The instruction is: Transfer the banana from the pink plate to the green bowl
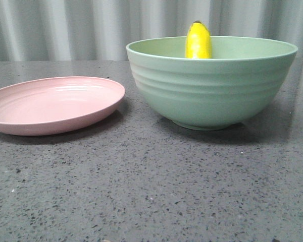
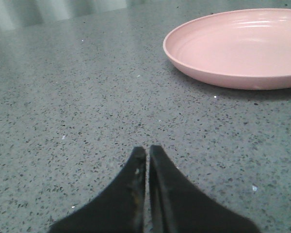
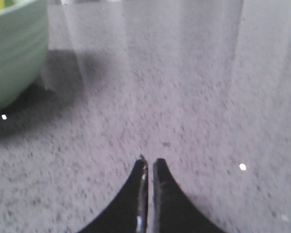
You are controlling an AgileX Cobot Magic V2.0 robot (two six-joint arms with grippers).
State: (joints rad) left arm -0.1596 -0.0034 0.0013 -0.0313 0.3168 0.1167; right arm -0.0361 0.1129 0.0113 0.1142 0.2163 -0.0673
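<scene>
**Yellow banana already standing in the green bowl, both arms drawn off**

Front view: the glossy bright yellow toy banana is seen inside the deep, ridged, pale mint-green bowl, its long axis nearly upright and its dark tip raised above the far rim. The shallow round pale pink plate lies bare to the bowl's left, just beside it, on the speckled grey stone counter. Neither arm is shown in this view.

Left wrist view: the black fingers of the left gripper are pressed together on nothing, low over the counter. The pink plate lies ahead of them and to one side; the banana is not shown here.

Right wrist view: the picture is blurred. The right gripper is shown with its fingers closed but for a thin slit, holding nothing. The bowl's ridged wall is caught at the picture's edge, well apart from the fingertips, with a scrap of yellow above its rim.

The transfer is judged complete; should any further grasp be needed, the right arm is judged the nearer to the bowl.
</scene>
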